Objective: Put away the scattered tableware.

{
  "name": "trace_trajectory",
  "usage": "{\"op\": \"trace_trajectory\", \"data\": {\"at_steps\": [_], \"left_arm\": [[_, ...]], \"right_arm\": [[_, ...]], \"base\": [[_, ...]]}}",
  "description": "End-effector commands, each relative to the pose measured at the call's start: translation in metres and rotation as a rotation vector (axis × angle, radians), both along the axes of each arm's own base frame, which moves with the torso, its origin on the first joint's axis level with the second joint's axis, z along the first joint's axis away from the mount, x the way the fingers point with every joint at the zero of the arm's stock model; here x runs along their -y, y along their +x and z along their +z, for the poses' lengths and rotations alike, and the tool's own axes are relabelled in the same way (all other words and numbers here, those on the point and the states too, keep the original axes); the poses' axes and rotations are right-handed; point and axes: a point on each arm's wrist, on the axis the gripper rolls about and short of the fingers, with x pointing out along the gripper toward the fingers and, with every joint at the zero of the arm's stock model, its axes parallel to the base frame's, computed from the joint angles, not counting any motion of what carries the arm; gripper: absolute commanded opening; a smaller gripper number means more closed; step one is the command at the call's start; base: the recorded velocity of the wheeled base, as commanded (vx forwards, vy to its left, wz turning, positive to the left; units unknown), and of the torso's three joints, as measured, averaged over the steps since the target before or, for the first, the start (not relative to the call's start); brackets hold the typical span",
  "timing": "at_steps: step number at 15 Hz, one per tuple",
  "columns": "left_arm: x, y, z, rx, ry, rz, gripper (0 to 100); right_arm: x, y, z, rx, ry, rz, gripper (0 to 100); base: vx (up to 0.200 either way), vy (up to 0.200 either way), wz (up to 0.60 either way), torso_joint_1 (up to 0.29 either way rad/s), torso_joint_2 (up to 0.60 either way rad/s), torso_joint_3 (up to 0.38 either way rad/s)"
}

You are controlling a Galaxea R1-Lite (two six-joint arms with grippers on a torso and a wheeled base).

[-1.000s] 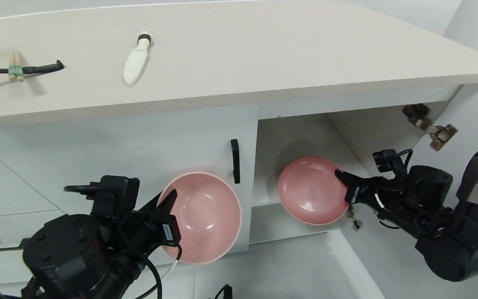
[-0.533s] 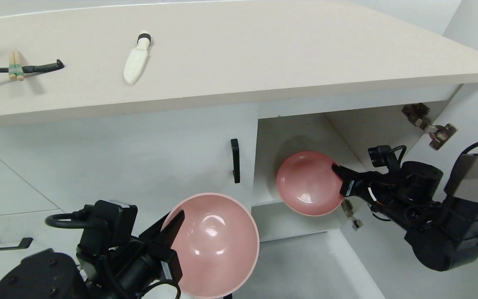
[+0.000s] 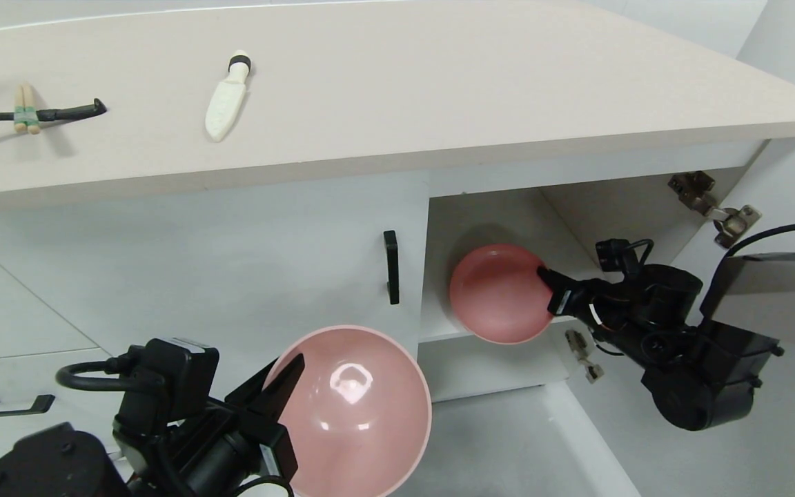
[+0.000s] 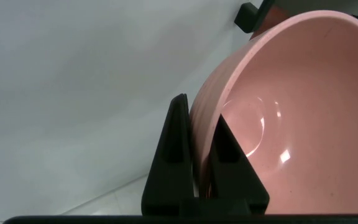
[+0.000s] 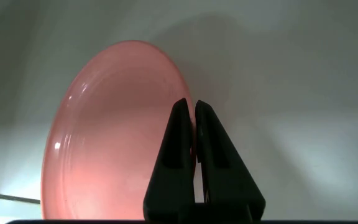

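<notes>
Pink plate, rim pinched by right end effector, held over the cabinet shelf; next: lower, release. Left end effector pinches a pink bowl.

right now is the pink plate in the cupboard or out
In: the pink plate, held on edge by the right gripper, is inside the open cupboard.

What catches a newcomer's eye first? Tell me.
The left pincer grips a pink bowl at its rim, low before the closed door, and the right pincer holds a pink plate inside the open cabinet. A white knife lies on the countertop.
</notes>
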Motion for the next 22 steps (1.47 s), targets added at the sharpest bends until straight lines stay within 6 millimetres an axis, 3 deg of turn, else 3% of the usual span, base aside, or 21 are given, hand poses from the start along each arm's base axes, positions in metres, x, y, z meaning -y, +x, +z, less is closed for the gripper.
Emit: {"op": "trace_trajectory", "data": {"at_steps": [1,7,11,15,16,21,22], "left_arm": [[0.0,0.0,0.0,0.0,0.0,0.002,0],[0.001,0.0,-0.001,-0.003,0.003,-0.003,0],[0.003,0.003,-0.007,-0.022,0.023,0.007,0],[0.004,0.001,-0.005,-0.017,0.017,-0.006,0],[0.003,0.001,-0.005,-0.016,0.015,-0.006,0],[0.004,0.0,-0.005,-0.016,0.015,-0.007,0],[0.004,-0.001,-0.004,-0.014,0.013,-0.016,0]], "right_arm": [[-0.003,0.004,-0.007,-0.026,0.042,0.0,0],[-0.032,0.022,-0.019,-0.003,0.092,-0.047,0],[-0.035,0.027,-0.027,-0.007,0.101,-0.052,0],[-0.036,0.036,-0.02,0.037,0.123,-0.115,0],[-0.036,0.038,-0.021,0.04,0.122,-0.124,100],[-0.037,0.043,-0.012,0.078,0.129,-0.123,100],[-0.035,0.034,0.004,0.092,0.125,-0.123,100]], "base": [[0.0,0.0,0.0,0.0,0.0,0.0],[0.0,0.0,0.0,0.0,0.0,0.0],[0.0,0.0,0.0,0.0,0.0,0.0],[0.0,0.0,0.0,0.0,0.0,0.0],[0.0,0.0,0.0,0.0,0.0,0.0],[0.0,0.0,0.0,0.0,0.0,0.0],[0.0,0.0,0.0,0.0,0.0,0.0]]}}
